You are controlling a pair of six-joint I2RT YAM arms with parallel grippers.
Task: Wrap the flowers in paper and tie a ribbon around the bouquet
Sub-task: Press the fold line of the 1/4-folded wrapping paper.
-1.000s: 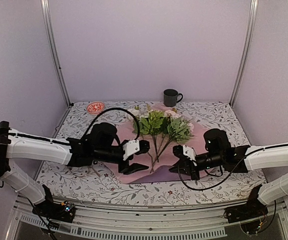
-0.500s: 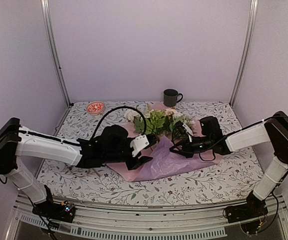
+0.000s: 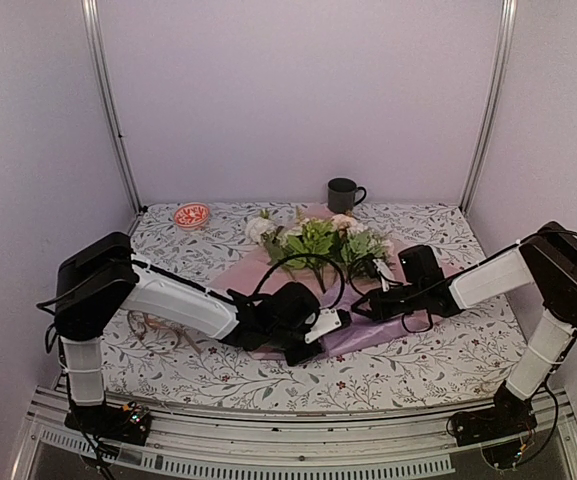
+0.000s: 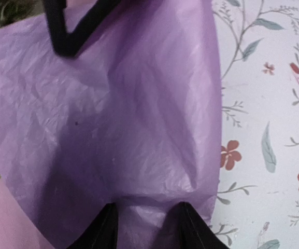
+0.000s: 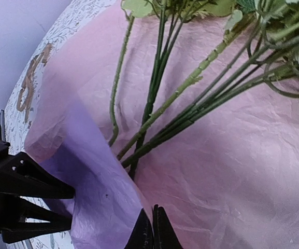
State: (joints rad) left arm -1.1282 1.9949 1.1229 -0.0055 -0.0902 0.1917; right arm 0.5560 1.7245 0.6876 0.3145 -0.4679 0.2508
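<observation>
One crinkly sheet of thin paper (image 3: pixel 240 277) lies mid-tabletop (image 3: pixel 438 350), pink where it lies flat and lilac where its near edge is folded up and over. On it rests one bunch of flowers (image 3: pixel 318 240), with pale blooms and green leaves at the far end. Its thin, stiff green stalks run along its long axis toward the near edge and end at the fold. The right tool (image 5: pixel 152 220) has its fingers together, pinching the raised lilac fold. The left tool (image 4: pixel 148 213) has its fingers apart, straddling the same fold from the near side. One limp tan ribbon (image 3: pixel 153 328) curls in loops on the left, close beside the paper. One dark mug (image 3: pixel 344 195) and one small red-patterned dish (image 3: pixel 191 215) stand at the back.
</observation>
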